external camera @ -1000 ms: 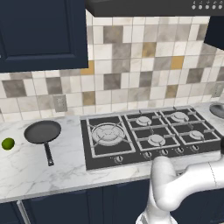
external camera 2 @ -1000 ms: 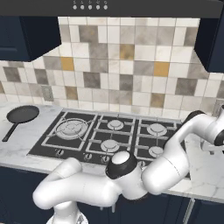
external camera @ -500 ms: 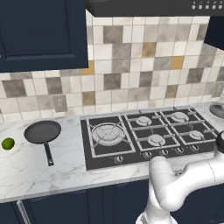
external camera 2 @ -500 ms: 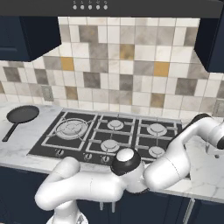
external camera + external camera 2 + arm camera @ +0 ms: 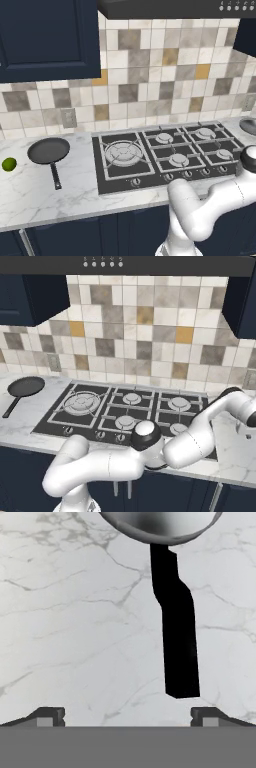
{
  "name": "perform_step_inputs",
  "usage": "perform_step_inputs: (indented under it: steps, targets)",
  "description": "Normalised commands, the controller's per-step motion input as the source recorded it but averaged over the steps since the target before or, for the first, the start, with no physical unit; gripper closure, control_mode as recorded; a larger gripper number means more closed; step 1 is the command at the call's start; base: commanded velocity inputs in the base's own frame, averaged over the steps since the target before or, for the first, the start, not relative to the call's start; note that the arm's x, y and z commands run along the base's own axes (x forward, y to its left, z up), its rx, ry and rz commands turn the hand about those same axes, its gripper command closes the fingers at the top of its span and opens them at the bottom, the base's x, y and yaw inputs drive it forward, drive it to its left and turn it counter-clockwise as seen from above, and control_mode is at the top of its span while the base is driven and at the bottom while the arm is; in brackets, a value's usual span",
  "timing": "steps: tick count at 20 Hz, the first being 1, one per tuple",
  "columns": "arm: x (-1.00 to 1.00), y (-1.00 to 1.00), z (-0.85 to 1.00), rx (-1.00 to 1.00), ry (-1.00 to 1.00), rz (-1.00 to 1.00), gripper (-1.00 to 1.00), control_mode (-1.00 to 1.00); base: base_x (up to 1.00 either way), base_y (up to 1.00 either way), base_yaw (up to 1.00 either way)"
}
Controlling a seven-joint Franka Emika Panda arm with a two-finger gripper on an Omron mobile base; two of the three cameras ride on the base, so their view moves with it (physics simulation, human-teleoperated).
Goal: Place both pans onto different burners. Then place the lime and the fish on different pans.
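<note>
Grey pan [image 5: 160,524] cut off by the top edge in the hand view, bowl mostly out of frame, black handle whole; in the left base view, just a sliver [image 5: 248,125] at the right edge. Right end of the cooktop [image 5: 165,406] hidden behind the arm in the right base view. Lime [image 5: 9,164] too small for detail.
</note>
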Motion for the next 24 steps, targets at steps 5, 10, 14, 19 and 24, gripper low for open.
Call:
perform_step_inputs:
  steps: [5, 10, 14, 19, 24]
  targets:
    - [0.09, -0.13, -0.13, 0.0, 0.0, 0.0, -1.0, -1.0, 0.0, 0.0, 0.0]
    - [0.21, -0.17, -0.08, 0.0, 0.0, 0.0, -1.0, -1.0, 0.0, 0.0, 0.0]
    - [0.24, -0.21, -0.04, 0.0, 0.0, 0.0, -1.0, -1.0, 0.0, 0.0, 0.0]
    - [0.23, -0.3, 0.0, 0.0, 0.0, 0.0, -1.0, -1.0, 0.0, 0.0, 0.0]
    - [0.23, -0.36, 0.0, 0.01, 0.0, 0.0, -1.0, -1.0, 0.0, 0.0, 0.0]
